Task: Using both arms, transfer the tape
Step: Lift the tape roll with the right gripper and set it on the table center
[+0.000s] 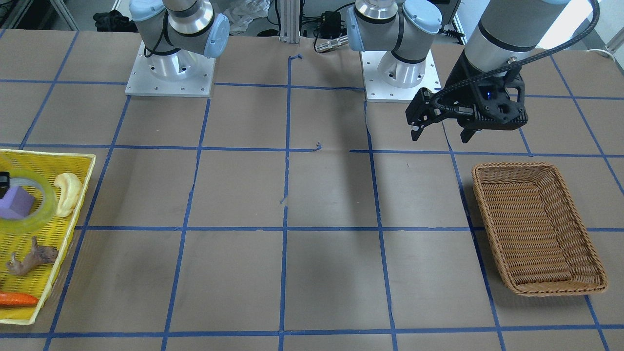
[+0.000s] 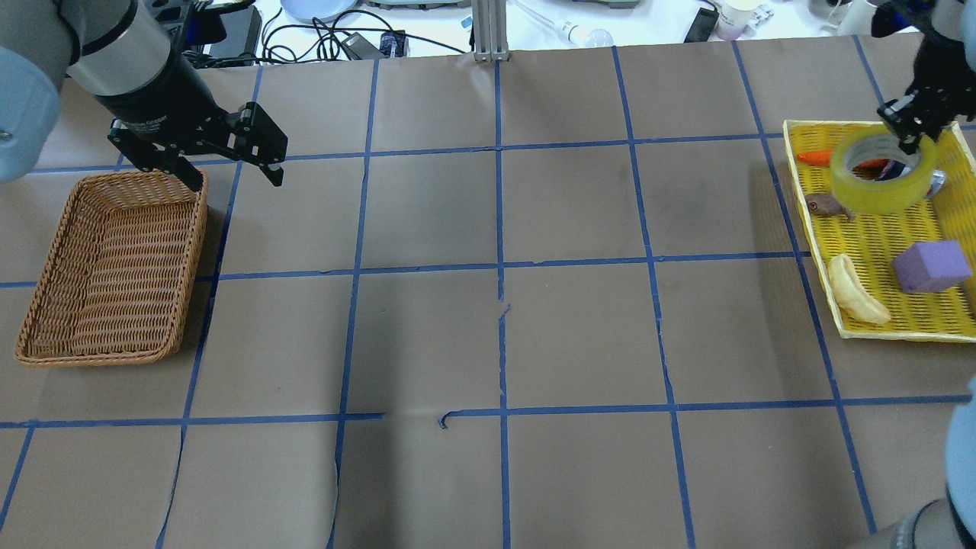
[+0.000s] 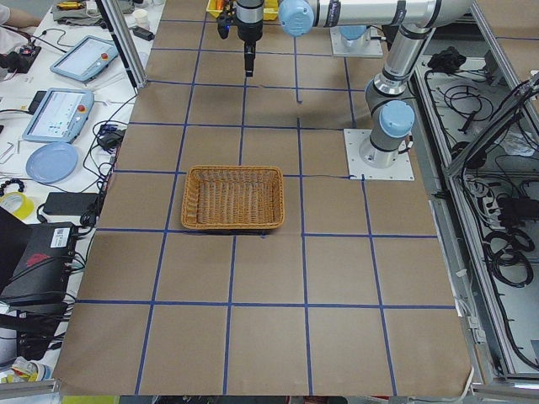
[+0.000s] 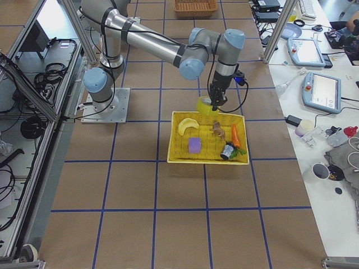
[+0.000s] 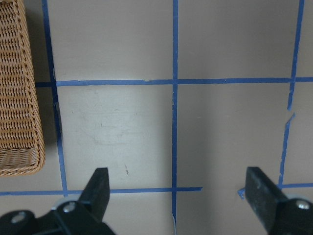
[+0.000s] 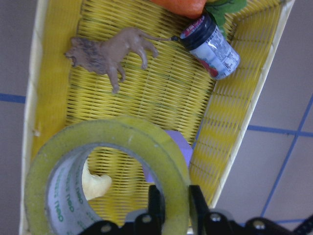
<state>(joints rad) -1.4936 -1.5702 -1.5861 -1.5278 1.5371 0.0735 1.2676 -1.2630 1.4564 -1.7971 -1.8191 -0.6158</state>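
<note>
Overhead exterior view: finds the tape (image 2: 877, 194) at the far right, over the yellow tray (image 2: 877, 252), with the right hand (image 2: 907, 136) pinching its wall at the far rim. Places the left hand (image 2: 238, 181) well apart from it, on the other side of the counter (image 2: 496, 343), spread wide and holding nothing, just beside the far corner of the wicker basket (image 2: 114, 267).

Exterior front-facing view: lets a purple block (image 1: 14, 204) show through the hole of the roll, so most likely raised off the tray floor, not resting on it. Shows also a banana (image 1: 68, 194) beside it in the tray.

Exterior left view: gives only the basket on the counter and the near arm hanging high above it; too small for more.

Exterior right view: sets the roll at the tray's far edge, under the wrist of the near arm, seemingly above the rim.

Left wrist-mounted view: looks down between two black fingers (image 5: 100, 188) set far apart, with the counter below and a corner of the basket at the left.

Right wrist-mounted view: makes the grip clear, with one finger inside the ring and one outside, pressed on the yellow wall. Shows below, in the tray, a toy lion (image 6: 112, 54) and a small jar (image 6: 210, 44).

Judged from all this: picking up done, carrying in hand. Next, probably, to bring the roll toward the middle of the counter with the free side of the ring offered, and to bring the spread left hand to meet it. Release only after a firm second grip, otherwise risk of dropping.
</note>
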